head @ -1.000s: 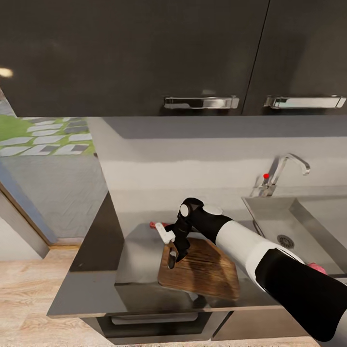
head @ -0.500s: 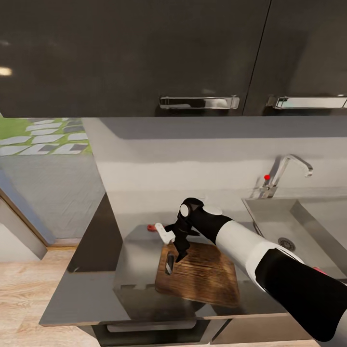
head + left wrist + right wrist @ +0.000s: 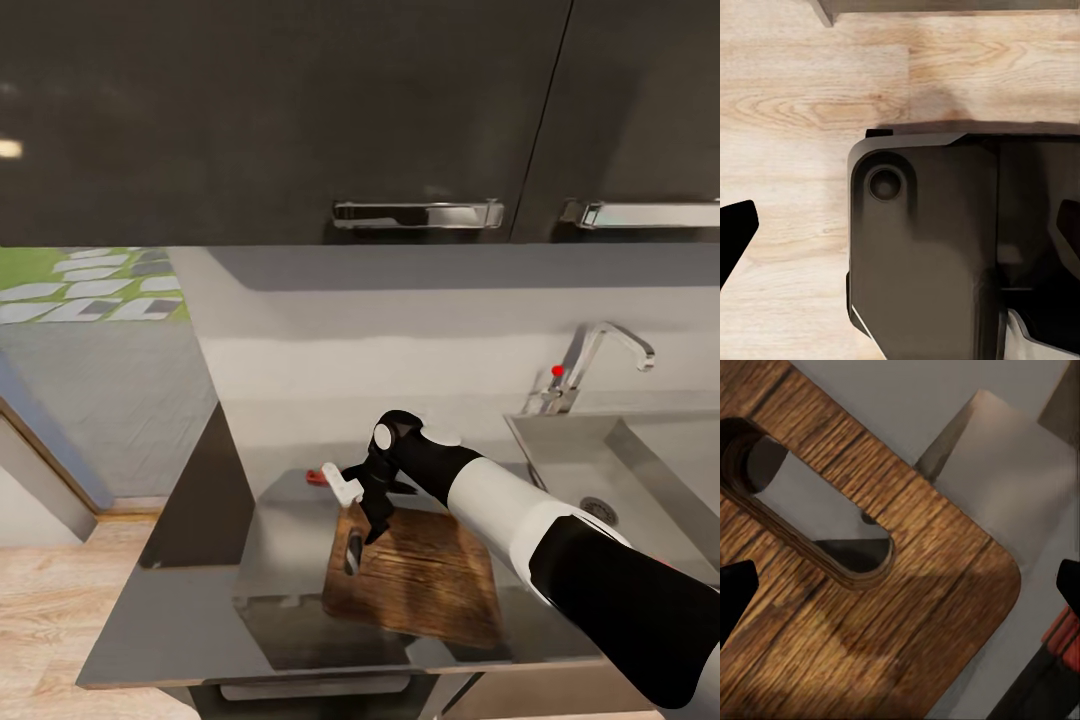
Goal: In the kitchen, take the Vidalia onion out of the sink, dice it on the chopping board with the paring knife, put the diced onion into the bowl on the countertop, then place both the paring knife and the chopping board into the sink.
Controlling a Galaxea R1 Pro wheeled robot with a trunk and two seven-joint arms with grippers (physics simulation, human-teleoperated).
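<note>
Directly below the right end effector (image 3: 372,520), fingers wide apart, lies the chopping board (image 3: 425,575).

My black right gripper (image 3: 372,520) hangs off a white-and-black arm over the dark-brown, streaky-grained chopping board (image 3: 420,575). The paring knife (image 3: 322,475) shows red. The countertop (image 3: 200,620) is grey; at right, the steel-grey sink (image 3: 640,470) has a red knob.

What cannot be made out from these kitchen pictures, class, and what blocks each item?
- Paring knife: head view, blade hidden behind the right gripper.
- Sink: head view, basin cut by the picture's edge and covered by the right arm.
- Chopping board: right wrist view, cropped by the frame.
- Left gripper's fingers: left wrist view, only tips at the edges.
</note>
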